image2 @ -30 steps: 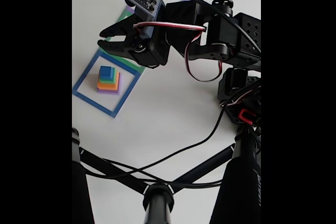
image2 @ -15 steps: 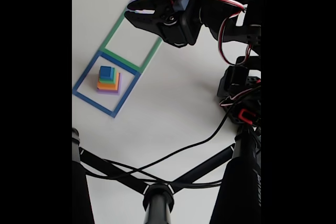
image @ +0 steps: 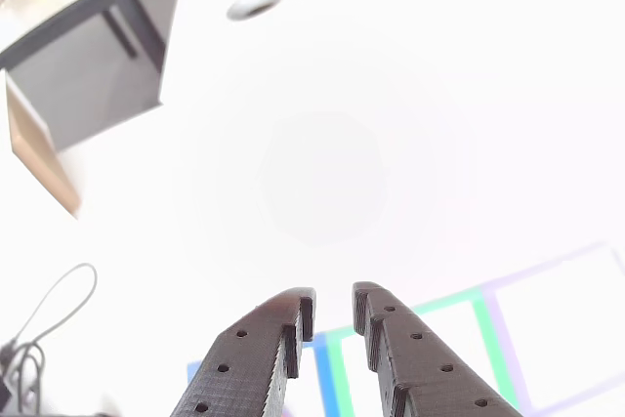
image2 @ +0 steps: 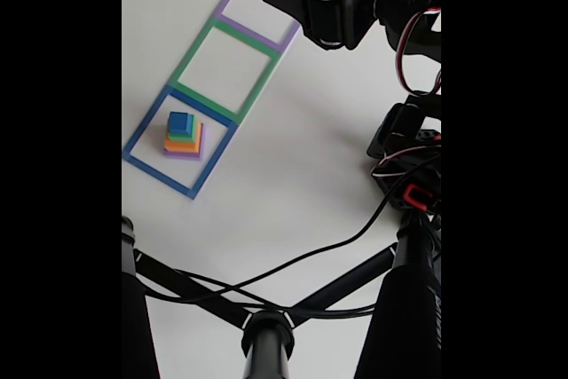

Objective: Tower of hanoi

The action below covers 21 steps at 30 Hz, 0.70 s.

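Overhead, white table [image2: 293, 184], claw [image: 332, 308] slightly apart (empty), stacked tower of hanoi [image2: 183, 136] in blue outline [image2: 142, 133]

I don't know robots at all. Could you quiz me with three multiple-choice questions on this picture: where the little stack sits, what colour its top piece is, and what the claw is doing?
1. Where does the stack of blocks sit?
A. Inside the blue square outline
B. Inside the green square outline
C. Outside all the outlines

2. What colour is the top block?
A. Orange
B. Blue
C. Purple

3. What state is the gripper in?
A. Closed on a block
B. Lying flat on the table
C. Holding nothing, fingertips slightly apart

Answers:
1. A: in the fixed view the stack of blocks stands within the blue square outline, while the green square outline is empty.
2. B: the top block is blue, above orange and purple layers.
3. C: in the other view the gripper shows a bare gap between its fingertips.
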Motion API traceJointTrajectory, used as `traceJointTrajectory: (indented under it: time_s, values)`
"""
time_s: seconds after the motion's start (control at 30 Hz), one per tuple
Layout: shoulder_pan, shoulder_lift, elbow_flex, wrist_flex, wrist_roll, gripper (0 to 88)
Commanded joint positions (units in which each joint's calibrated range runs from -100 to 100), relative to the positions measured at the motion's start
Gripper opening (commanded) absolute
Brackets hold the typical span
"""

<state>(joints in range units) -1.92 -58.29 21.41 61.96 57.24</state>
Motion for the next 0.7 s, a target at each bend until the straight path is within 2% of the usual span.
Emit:
traceJointTrajectory:
  time_s: [0.0,0.13,0.17,0.23,0.33,0.43,0.53,0.67]
  values:
    - [-0.57,-4.08,5.68,-5.60,-21.15,0.0]
    - [-1.62,-6.74,12.14,-9.97,-39.91,0.0]
    - [-1.91,-7.39,13.68,-10.62,-42.62,0.0]
    - [-2.10,-9.41,17.32,-12.00,-51.75,0.0]
    - [-2.20,-13.53,22.95,-13.21,-62.57,0.0]
    - [-1.82,-19.42,29.68,-13.13,-70.51,0.0]
    - [-0.28,-23.54,35.86,-14.35,-75.08,0.0]
    - [0.77,-27.74,45.14,-21.31,-82.18,0.0]
